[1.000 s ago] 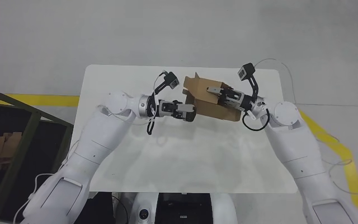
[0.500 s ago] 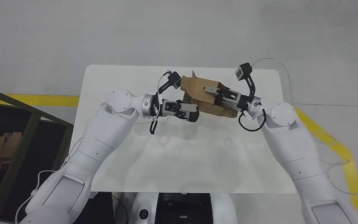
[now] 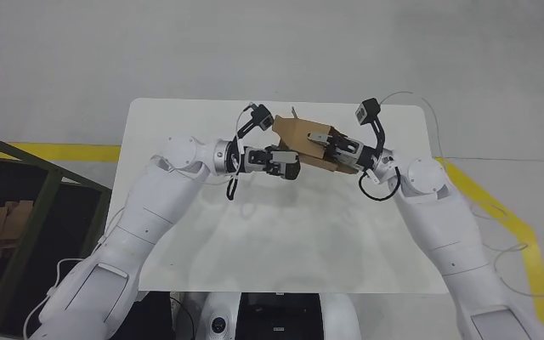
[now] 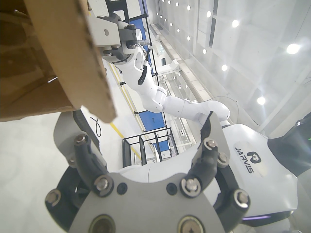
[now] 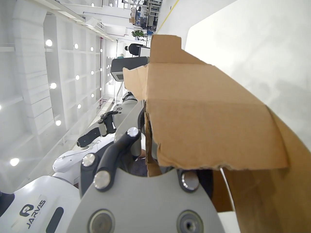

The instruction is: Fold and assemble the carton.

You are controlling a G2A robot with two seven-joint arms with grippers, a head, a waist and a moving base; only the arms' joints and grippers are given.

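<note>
Since a second ago the carton [image 3: 293, 132] has moved slightly toward 10 o'clock over the table [image 3: 255, 246] and shows a narrower face from above. Both grippers have shifted with it.

Off the table's edge at its 8 o'clock, a dark rack [image 3: 34, 212] stands on the floor beside a strip of yellow floor tape [image 3: 68, 152].

The left gripper [image 3: 289, 163] sits at the carton's 7 o'clock, close against that corner. In the left wrist view its fingers [image 4: 211, 141] stand well apart with nothing between them. A loose flap [image 4: 73, 49] of the carton lies just beside one of them, but whether flap and finger touch cannot be told.

The brown cardboard carton is half-formed, with flaps standing open. It lies toward 12 o'clock from the table's middle, between the two grippers. Whether its underside rests on the table cannot be told.

The right gripper [image 3: 316, 138] comes in from the carton's 3 o'clock and is clamped on a wall of the carton. In the top view one silver finger lies on the outer face. In the right wrist view the panel's torn edge runs in between the gripper's links.
</note>
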